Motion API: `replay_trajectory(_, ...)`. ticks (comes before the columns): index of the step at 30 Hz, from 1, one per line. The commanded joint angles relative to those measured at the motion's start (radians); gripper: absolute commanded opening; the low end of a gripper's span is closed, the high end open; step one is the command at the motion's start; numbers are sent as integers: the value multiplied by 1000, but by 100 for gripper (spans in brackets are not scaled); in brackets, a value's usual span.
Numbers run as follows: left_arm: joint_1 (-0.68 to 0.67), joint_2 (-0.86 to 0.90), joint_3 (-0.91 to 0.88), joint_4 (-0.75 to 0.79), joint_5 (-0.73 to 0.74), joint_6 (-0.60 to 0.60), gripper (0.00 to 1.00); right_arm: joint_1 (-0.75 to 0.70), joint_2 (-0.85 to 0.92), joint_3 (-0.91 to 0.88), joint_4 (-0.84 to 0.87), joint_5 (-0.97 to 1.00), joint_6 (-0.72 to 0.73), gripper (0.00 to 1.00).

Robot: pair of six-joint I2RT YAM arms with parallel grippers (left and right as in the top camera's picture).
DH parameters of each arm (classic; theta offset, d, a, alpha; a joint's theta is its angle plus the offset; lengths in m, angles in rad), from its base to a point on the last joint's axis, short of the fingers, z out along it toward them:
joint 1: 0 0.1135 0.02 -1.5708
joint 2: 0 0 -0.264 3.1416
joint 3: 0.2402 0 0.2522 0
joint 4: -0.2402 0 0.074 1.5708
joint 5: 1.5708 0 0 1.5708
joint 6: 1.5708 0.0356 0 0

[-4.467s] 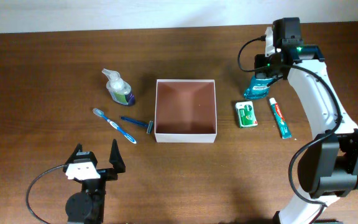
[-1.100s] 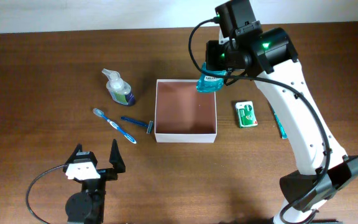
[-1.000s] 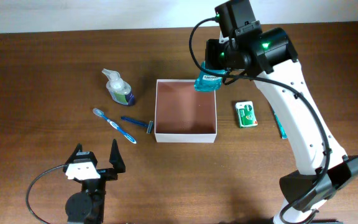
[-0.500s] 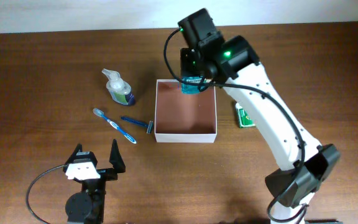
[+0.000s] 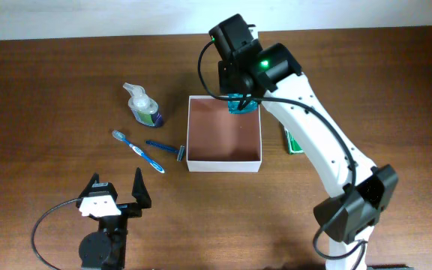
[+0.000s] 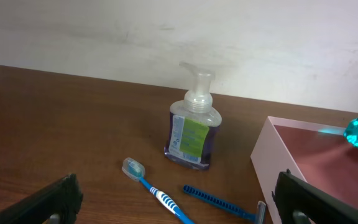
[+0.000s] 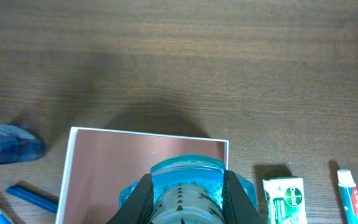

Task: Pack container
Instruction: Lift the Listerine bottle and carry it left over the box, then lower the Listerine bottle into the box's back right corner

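The right jaws are clamped on a teal bottle [image 7: 185,190], one finger on each side; its embossed marks are too small to read. Jaws and bottle hang over the far right corner of the container [image 5: 223,166], which sits mid-table [image 5: 51,75], reddish-brown inside. To its right lie a green packet [image 7: 284,198], print unreadable, and a toothpaste tube [image 7: 353,200] lettered Colgate in red. The left jaws stand wide open and empty near the table's front edge, well apart from the container. A soap pump bottle [image 6: 192,134] with an illegible green label, a toothbrush [image 6: 154,190] and a razor [image 6: 219,200] lie left of the container
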Motion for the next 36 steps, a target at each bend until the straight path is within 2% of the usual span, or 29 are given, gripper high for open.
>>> replay_trajectory(1, -3, -3, -2, -3, 8, 16, 99, 3, 1, 30, 8, 42, 0, 15)
replay_trajectory(36, -3, -3, -2, -3, 8, 16, 99, 2, 140, 26, 68, 65, 8, 16)
